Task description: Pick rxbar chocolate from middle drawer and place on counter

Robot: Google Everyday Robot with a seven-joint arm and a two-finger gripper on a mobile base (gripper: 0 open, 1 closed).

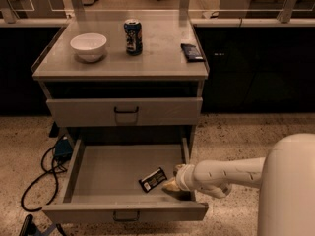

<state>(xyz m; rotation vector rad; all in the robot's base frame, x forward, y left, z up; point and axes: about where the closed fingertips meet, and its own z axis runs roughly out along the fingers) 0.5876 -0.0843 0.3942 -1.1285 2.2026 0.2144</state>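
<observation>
The arm reaches in slanting down from the right. Its gripper (173,177) sits low in the middle drawer (108,171), apparently unclenched, just beside the one rxbar chocolate (153,179) on the floor. The counter (162,60) holds one bowl (88,46) and one can (133,36).

No readable text or labels

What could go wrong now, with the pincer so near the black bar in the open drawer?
The pincer sits low in the middle drawer, just beside the rxbar chocolate. The bar lies flat on the drawer floor, so the pincer may slide it away instead of gripping it. The arm reaches in close to the drawer's right wall and might knock it while lifting.
</observation>
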